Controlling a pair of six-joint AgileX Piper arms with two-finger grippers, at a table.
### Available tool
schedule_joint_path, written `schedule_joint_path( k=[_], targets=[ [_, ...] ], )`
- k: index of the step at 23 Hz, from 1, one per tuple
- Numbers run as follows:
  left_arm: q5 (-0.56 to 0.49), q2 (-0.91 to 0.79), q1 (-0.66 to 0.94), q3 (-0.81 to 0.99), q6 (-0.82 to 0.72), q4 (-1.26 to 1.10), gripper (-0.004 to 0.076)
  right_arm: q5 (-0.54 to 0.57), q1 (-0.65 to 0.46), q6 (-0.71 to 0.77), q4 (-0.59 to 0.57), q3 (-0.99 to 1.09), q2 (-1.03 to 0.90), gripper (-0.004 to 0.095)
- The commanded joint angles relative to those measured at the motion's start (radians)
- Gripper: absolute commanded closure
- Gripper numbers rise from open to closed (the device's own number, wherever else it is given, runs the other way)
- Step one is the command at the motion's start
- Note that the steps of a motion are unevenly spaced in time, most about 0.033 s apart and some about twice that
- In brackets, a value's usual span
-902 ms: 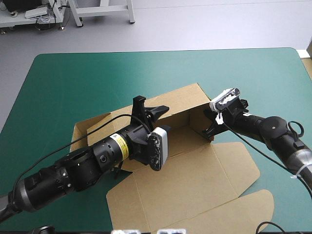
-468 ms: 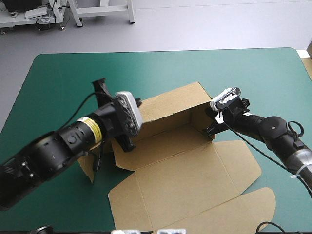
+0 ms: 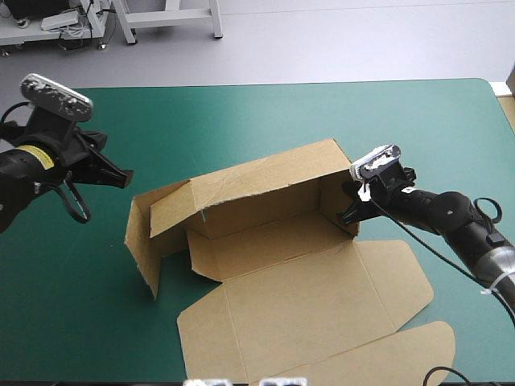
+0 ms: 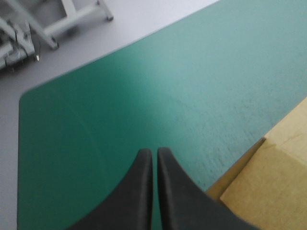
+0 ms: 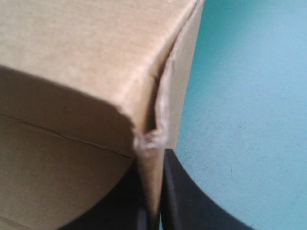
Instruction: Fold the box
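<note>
Box (image 3: pixel 299 283) of brown board, mid-table on teal-green cover (image 3: pixel 241 121): light, stiff, creased; best taken by wall edges. Right gripper (image 3: pixel 352 211) clamped on right wall's corner; left gripper (image 3: pixel 122 178) pinched together, empty, near left edge.

The box (image 3: pixel 273 241), a cut sheet of brown board, is seen half raised at the middle of the desk (image 3: pixel 241 121). Its far wall (image 3: pixel 257 189) and right end wall (image 3: pixel 334 197) are stood upright, the left end flap (image 3: pixel 141 241) is tilted outward, and the lid (image 3: pixel 322 297) is laid flat toward the near edge.
</note>
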Motion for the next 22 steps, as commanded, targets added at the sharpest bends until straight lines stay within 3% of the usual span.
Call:
schedule_joint_path(
  k=[1, 4, 5, 8, 11, 16, 22],
  targets=[
    [0.039, -0.004, 0.147, -0.031, -0.001, -0.137, 0.0707, 0.07, -0.002, 0.116, -0.079, -0.073, -0.052, 0.0926],
    [0.043, 0.006, 0.253, -0.015, 0.049, -0.201, 0.071, 0.204, -0.002, 0.368, -0.312, -0.163, -0.053, 0.0926],
    [0.042, 0.013, 0.279, 0.006, 0.049, -0.188, 0.071, 0.297, -0.002, 0.538, -0.463, -0.22, -0.053, 0.0926],
    [0.04, 0.028, 0.306, 0.056, 0.03, -0.179, 0.071, 0.453, -0.002, 0.736, -0.651, -0.307, -0.048, 0.0926],
    [0.016, 0.042, 0.304, 0.105, 0.03, -0.188, 0.071, 0.565, -0.002, 0.769, -0.691, -0.361, -0.005, 0.0926],
    [-0.022, 0.051, 0.304, 0.123, 0.03, -0.187, 0.072, 0.605, -0.002, 0.941, -0.728, -0.503, 0.207, 0.0926],
    [-0.041, 0.051, 0.304, 0.123, 0.012, -0.191, 0.072, 0.73, -0.002, 0.967, -0.732, -0.802, 0.457, 0.0924]
  ],
)
